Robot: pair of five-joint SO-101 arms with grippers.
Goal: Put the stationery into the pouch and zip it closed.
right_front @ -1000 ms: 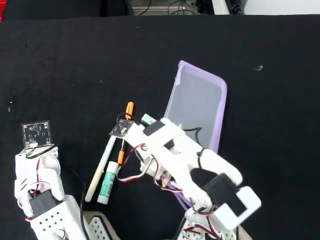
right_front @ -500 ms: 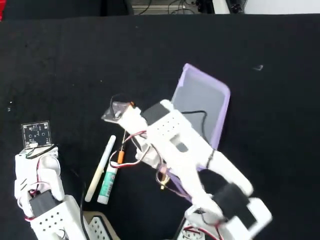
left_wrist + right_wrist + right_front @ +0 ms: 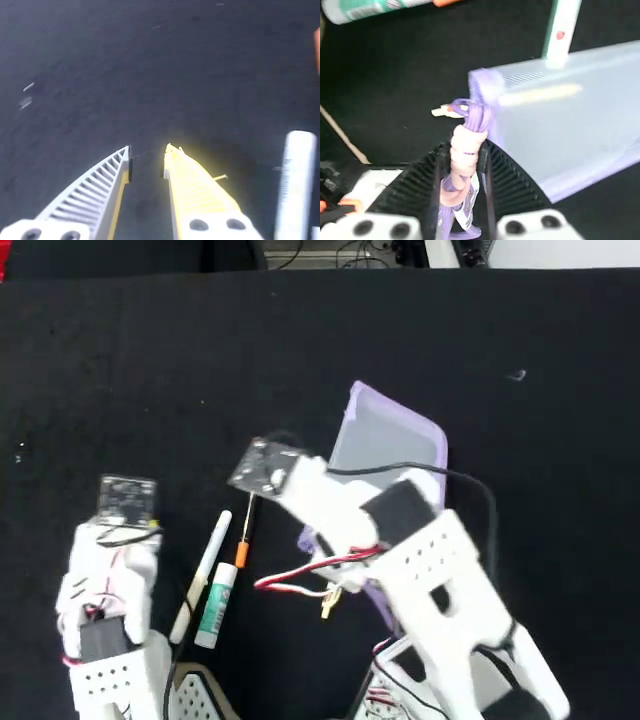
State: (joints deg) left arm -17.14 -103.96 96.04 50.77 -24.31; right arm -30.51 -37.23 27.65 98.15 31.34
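pouch (image 3: 395, 445): lying on the black table (image 3: 520, 330), near the right arm
right gripper (image 3: 462, 165): pinching the pouch's purple pull strap (image 3: 467, 132)
left gripper (image 3: 147, 162): hovering over the table, fingers slightly apart, gripping nothing
white pen (image 3: 205, 565), glue stick (image 3: 217, 605): lying between the arms

A black tabletop (image 3: 150, 350) spreads wide, with dark cables (image 3: 285, 258) lying beyond its far edge.

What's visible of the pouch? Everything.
The pouch is a flat rectangular sleeve, frosted translucent with purple edging, plastic by its look. It lies on the black table, partly under the right arm. The right gripper is shut on the purple strap at its corner. A pale stick shape shows through its wall.
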